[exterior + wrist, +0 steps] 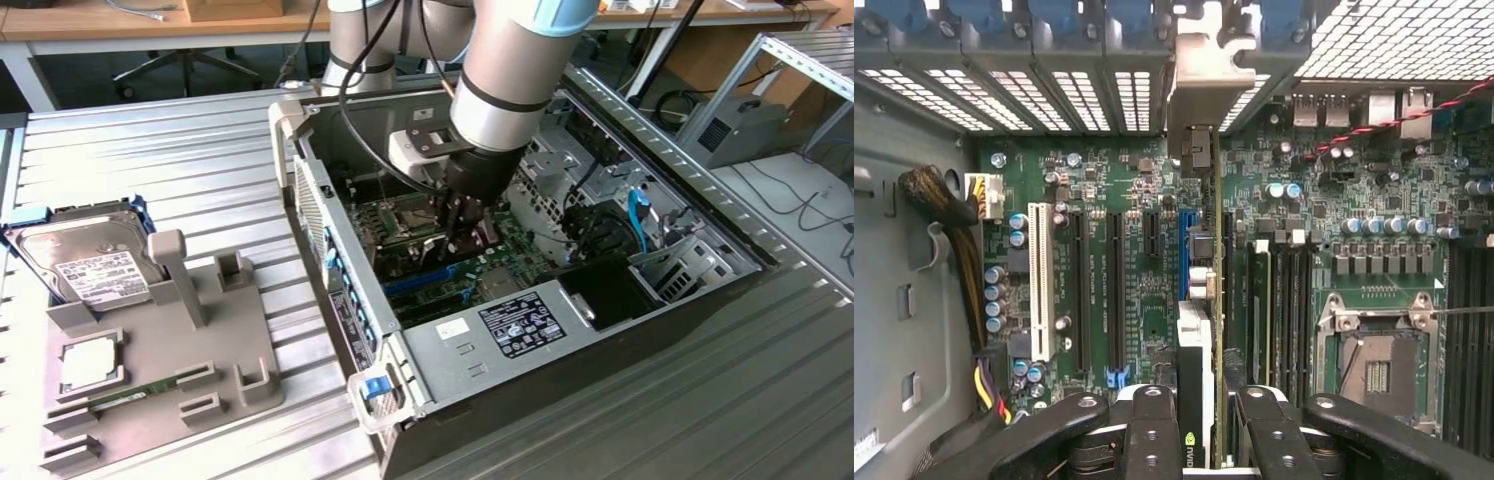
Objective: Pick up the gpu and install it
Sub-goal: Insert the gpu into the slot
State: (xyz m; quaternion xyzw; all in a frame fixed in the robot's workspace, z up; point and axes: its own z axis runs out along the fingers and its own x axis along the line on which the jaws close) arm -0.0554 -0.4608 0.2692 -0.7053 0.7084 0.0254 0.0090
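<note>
My gripper (467, 228) reaches down into the open computer case (400, 330). In the wrist view the gripper (1199, 425) is shut on the gpu (1201, 330), which stands on edge between the black fingers (1152, 430). The card runs along the blue slot (1183, 250) on the green motherboard (1114, 250). Its silver end bracket (1204, 70) sits at the case's perforated rear slot covers. Whether the card is fully down in the slot I cannot tell.
Beside the case, on the exterior view's left, a grey fixture (160, 370) holds a hard drive (87, 265), a processor chip (91, 365) and a RAM stick (134, 388). Inside the case are a cable bundle (944, 210), installed RAM (1259, 300) and the empty CPU socket (1374, 365).
</note>
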